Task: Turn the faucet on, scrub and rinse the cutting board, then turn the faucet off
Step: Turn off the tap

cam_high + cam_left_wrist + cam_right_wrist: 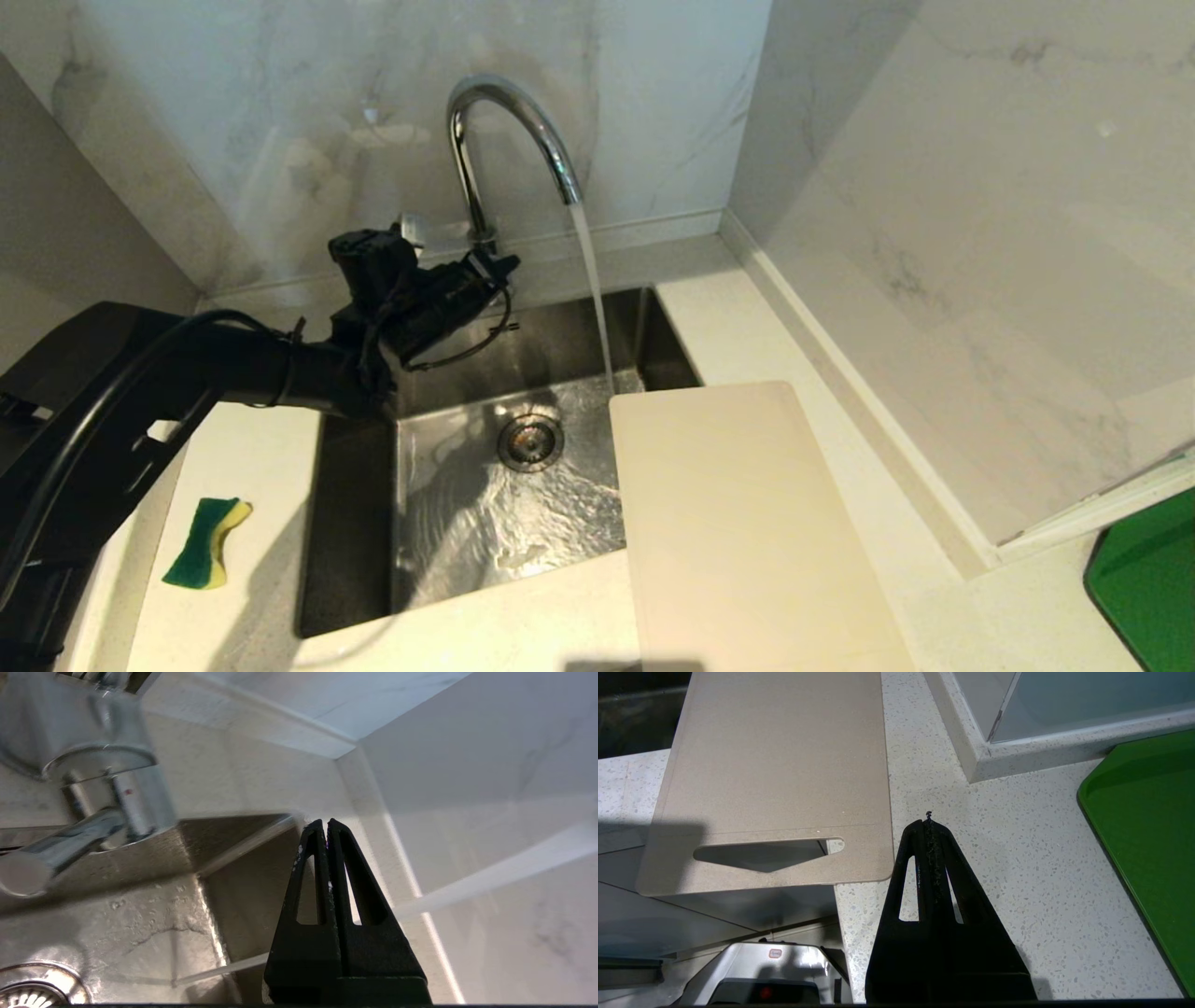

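The chrome gooseneck faucet (509, 121) stands behind the sink, and a stream of water (595, 289) falls from its spout into the basin. My left gripper (499, 266) reaches in from the left and sits shut and empty beside the faucet's base. In the left wrist view the left gripper (325, 821) is a short way off the faucet's base (135, 798) and its lever (46, 858). The cream-white cutting board (738, 523) lies flat to the right of the sink, overhanging its right side. The right gripper (928, 821) hangs shut over the counter beside the cutting board (775, 765).
A green and yellow sponge (205, 541) lies on the counter left of the sink (355, 523). A bright green slab (1148, 588) sits at the far right. Marble walls close in the back and right. The drain (530, 441) is wet with running water.
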{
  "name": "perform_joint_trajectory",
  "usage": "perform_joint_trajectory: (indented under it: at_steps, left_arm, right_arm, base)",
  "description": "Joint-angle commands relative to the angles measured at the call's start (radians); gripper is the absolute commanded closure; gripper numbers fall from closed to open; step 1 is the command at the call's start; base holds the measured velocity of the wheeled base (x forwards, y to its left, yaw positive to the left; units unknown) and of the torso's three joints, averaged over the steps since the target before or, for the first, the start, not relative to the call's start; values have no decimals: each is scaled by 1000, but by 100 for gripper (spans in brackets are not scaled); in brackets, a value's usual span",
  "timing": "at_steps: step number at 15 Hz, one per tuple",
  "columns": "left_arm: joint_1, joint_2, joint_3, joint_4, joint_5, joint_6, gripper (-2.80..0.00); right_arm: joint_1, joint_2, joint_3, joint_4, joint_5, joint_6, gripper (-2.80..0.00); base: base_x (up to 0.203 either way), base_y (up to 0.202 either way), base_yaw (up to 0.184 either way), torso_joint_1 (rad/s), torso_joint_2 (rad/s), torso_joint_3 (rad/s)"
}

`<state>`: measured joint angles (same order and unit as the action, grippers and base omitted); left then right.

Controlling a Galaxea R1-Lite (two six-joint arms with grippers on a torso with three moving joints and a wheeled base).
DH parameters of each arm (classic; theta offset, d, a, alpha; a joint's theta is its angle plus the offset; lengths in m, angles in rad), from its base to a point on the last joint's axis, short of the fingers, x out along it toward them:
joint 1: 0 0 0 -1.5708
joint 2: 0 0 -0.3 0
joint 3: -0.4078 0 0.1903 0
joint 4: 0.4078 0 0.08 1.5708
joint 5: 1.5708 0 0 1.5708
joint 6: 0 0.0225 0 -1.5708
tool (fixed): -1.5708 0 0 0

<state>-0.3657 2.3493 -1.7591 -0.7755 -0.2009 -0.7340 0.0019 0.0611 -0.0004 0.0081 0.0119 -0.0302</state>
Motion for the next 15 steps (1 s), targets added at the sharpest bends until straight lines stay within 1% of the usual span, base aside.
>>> perform_joint_trajectory:
  at_steps: [1,10,15]
  left_arm:
    - [25,33,-22,-4,-6,-2,0]
    - [82,88,-63,-4,-5,-1,0]
    - [97,90,-72,-2,-5,1,0]
  right_arm:
    - [1,5,0,0,0,0,0]
    - [1,11,0,1,0,0,0]
    - [1,9,0,0,0,0,0]
  base:
    - [0,0,0,0,0,0]
    - [0,0,0,0,0,0]
    - [0,0,0,0,0,0]
